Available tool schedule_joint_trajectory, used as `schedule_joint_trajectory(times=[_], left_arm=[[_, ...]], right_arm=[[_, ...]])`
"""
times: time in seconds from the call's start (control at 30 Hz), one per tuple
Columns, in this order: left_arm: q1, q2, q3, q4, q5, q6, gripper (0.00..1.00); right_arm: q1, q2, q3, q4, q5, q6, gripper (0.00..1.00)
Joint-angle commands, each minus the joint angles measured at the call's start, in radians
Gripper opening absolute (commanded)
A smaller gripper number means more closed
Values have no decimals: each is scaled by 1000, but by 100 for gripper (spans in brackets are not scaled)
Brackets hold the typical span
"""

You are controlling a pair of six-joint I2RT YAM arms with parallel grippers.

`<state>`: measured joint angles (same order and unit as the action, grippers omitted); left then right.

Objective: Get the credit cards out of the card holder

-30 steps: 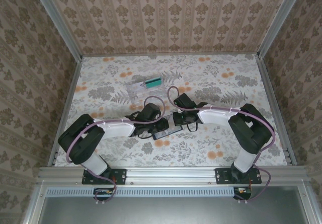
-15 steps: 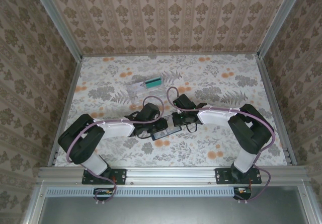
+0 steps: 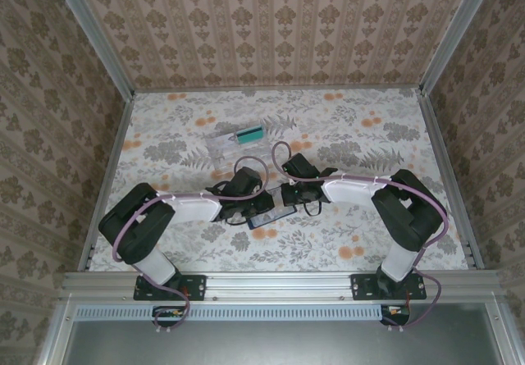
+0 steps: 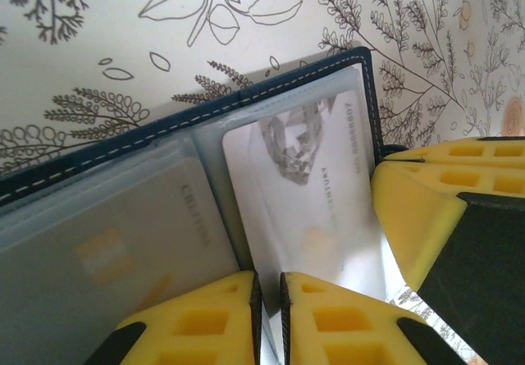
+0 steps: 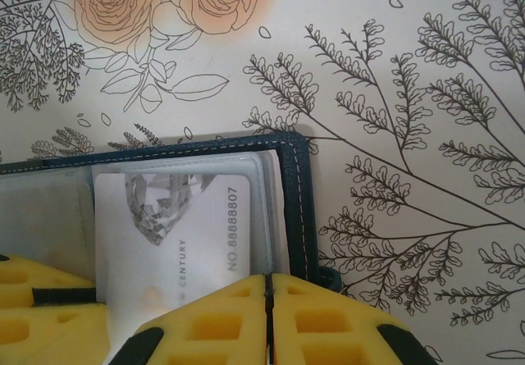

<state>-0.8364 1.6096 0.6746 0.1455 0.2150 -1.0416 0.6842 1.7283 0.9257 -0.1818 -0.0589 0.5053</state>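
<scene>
Navy stitched folding card holder (image 3: 269, 213) lies open mid-table, left gripper (image 4: 267, 299) closing on its clear sleeve (image 4: 324, 94), right gripper (image 5: 267, 299) clamped on the pale plastic card (image 5: 172, 225); catch sleeve too and the whole holder drags!

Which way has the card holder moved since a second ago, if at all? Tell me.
No: the card holder still lies just beyond the same orange flower printed on the tablecloth.
</scene>
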Motion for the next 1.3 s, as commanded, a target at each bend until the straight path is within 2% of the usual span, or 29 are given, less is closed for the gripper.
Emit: schedule_joint_trajectory(times=[0.0, 0.23, 0.87, 0.93, 1.1, 1.27], left_arm=[[-5, 5, -7, 39, 15, -12, 11], [3, -26, -31, 24, 7, -21, 0], [22, -217, -148, -10, -40, -50, 0], [23, -209, -143, 26, -32, -44, 3], [24, -152, -121, 115, -7, -63, 20], [25, -95, -137, 213, 7, -109, 20]], right_arm=[[12, 24, -30, -26, -24, 21, 11], [10, 32, -33, -37, 7, 32, 10], [0, 46, -34, -43, 18, 50, 10], [0, 49, -34, -45, 18, 49, 10], [1, 47, -37, -45, 14, 47, 10], [4, 55, -37, -38, 4, 48, 10]])
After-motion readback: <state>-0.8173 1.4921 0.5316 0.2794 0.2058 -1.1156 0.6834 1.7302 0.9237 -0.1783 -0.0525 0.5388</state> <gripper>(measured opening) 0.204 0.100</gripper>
